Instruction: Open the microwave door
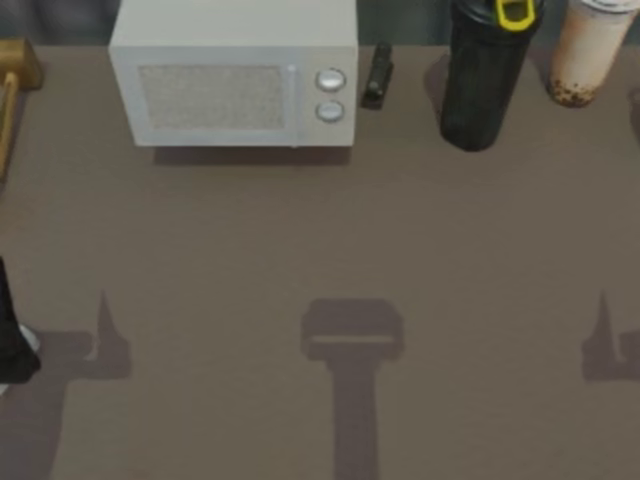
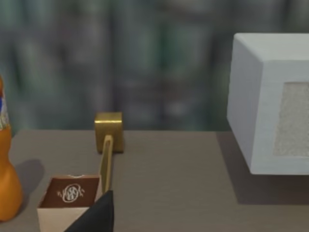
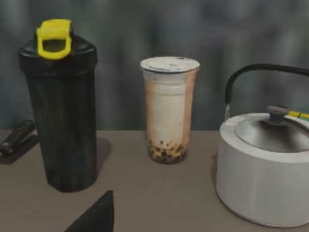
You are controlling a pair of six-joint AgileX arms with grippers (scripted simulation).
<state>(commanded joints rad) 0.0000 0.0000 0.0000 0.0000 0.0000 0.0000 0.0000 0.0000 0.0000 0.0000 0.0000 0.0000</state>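
**Microwave shut, both my arms low and away**

From above, the microwave (image 1: 233, 72) sits at the table's far edge, left of centre, its door (image 1: 212, 97) closed flush. My left arm shows only at the near left edge.

My left wrist view catches the microwave's corner beside a wooden mallet (image 2: 108, 140).

My right wrist view shows a black bottle (image 3: 60, 104), milk tea cup (image 3: 167, 108) and kettle (image 3: 264, 166).

I cannot tell either gripper's opening.

1. Setting: a rendered tabletop resembling a kitchen counter, a flat grey-brown table (image 1: 320, 260) before a blurred backdrop.
2. Evidence: small white boxy microwave (image 1: 235, 75), tall black shaker bottle with yellow loop (image 3: 60, 106), clear bubble-tea cup (image 3: 168, 113), and round white kettle with black handle (image 3: 263, 164).
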